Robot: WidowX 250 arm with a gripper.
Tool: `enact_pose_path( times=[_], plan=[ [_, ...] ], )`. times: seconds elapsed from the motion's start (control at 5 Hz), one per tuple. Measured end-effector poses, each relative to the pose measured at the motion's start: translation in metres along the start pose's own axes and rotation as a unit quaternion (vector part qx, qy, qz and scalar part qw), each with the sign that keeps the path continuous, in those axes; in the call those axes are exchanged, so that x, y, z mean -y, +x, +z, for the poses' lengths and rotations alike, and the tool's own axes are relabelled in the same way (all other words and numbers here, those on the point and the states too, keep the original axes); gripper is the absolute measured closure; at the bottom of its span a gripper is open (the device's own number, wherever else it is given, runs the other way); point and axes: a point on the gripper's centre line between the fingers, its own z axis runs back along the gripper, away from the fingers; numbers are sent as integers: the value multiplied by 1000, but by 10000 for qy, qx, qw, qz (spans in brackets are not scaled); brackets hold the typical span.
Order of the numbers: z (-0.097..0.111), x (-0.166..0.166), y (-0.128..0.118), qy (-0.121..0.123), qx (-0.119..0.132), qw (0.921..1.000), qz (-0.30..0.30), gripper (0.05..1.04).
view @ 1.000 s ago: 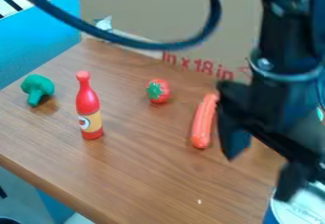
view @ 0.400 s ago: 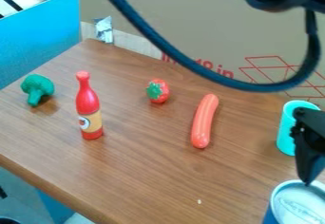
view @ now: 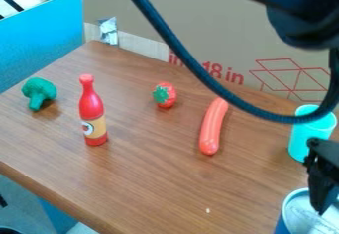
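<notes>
Can [view: 298,213], lower right corner, cut off by frame edges, lid partly hidden behind gripper [view: 323,181]. Can't tell if gripper's clenched or released. Cable [view: 228,95] crosses cyan cup [view: 301,139], right edge.

A bottle [view: 90,106] is showing red around a tan label [view: 97,127], a tomato [view: 171,96] red with a green top [view: 161,95], a sausage [view: 212,129] orange-red, a broccoli [view: 39,89] green, a cup [view: 308,133] turquoise. Brown grain is streaking the table [view: 152,171]; red lines [view: 291,69] are crossing tan cardboard [view: 172,10]. A can [view: 281,226] is probably showing blue beneath a silvery lid [view: 299,210].
</notes>
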Motion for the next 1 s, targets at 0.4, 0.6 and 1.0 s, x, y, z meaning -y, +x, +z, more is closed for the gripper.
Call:
enact_pose_path(
  times=[0.4,0.6,1.0],
  plan=[
    [-22,-8,-2,64,-296,9995,82,82],
    [-31,-10,1,167,-519,9985,53,82],
    [-25,-53,-23,586,-1017,9926,305,82]
  ],
)
